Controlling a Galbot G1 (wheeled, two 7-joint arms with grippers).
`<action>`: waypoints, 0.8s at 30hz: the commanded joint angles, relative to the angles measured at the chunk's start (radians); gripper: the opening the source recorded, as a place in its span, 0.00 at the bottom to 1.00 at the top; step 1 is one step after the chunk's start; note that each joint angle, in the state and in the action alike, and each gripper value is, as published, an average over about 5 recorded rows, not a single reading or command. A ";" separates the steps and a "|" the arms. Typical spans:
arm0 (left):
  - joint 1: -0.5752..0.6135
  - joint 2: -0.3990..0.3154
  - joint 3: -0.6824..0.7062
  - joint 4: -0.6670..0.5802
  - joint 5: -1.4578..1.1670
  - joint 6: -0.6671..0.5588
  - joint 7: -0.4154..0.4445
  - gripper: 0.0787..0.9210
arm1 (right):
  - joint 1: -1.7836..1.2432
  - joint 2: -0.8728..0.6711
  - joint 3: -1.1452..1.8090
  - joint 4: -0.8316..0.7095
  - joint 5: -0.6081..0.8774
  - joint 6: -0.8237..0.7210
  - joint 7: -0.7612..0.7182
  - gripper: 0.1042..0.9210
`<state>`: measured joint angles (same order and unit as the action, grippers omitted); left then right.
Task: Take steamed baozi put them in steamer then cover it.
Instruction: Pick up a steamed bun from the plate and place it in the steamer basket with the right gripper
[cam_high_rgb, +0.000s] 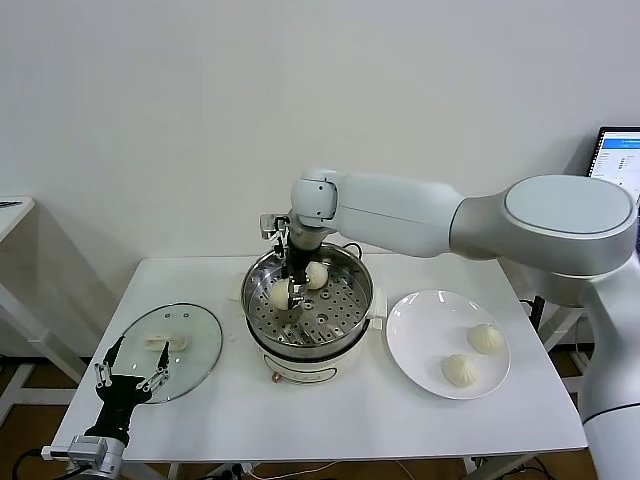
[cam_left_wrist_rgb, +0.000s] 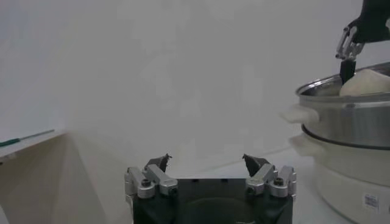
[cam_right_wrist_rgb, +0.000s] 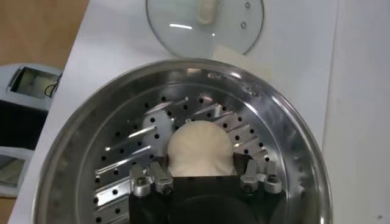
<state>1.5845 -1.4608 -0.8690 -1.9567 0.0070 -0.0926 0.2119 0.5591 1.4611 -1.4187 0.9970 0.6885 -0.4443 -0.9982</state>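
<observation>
The steamer (cam_high_rgb: 345, 320) stands mid-table with its perforated tray showing. My right gripper (cam_high_rgb: 291, 296) reaches down into it and is shut on a baozi (cam_high_rgb: 278, 296) low over the tray. In the right wrist view that baozi (cam_right_wrist_rgb: 200, 148) fills the gap of the gripper (cam_right_wrist_rgb: 201, 165). A second baozi (cam_high_rgb: 316, 275) lies on the tray behind it. Two more baozi (cam_high_rgb: 486, 338) (cam_high_rgb: 459, 371) rest on the white plate (cam_high_rgb: 420, 320). The cover (cam_high_rgb: 190, 345) lies flat on the table, left of the steamer. My left gripper (cam_high_rgb: 130, 378) hangs open at the cover's near edge, holding nothing.
The table's left and front edges run close to my left gripper (cam_left_wrist_rgb: 207, 161). In the left wrist view the steamer (cam_left_wrist_rgb: 353, 128) rises to one side, with a baozi (cam_left_wrist_rgb: 368, 82) above its rim. A monitor (cam_high_rgb: 618, 150) stands at the far right.
</observation>
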 joint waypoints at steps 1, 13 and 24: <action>0.000 0.000 0.000 0.001 0.000 0.000 0.001 0.88 | -0.045 0.025 0.013 -0.041 -0.016 -0.002 -0.001 0.72; -0.002 0.001 0.003 0.006 0.000 0.000 0.002 0.88 | -0.038 0.011 0.025 -0.020 -0.021 0.001 0.009 0.82; 0.002 0.001 0.008 0.000 0.003 0.002 0.001 0.88 | 0.162 -0.141 0.010 0.113 0.019 0.024 -0.069 0.88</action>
<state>1.5856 -1.4609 -0.8613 -1.9523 0.0090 -0.0914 0.2132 0.5936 1.4150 -1.4022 1.0313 0.6885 -0.4279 -1.0247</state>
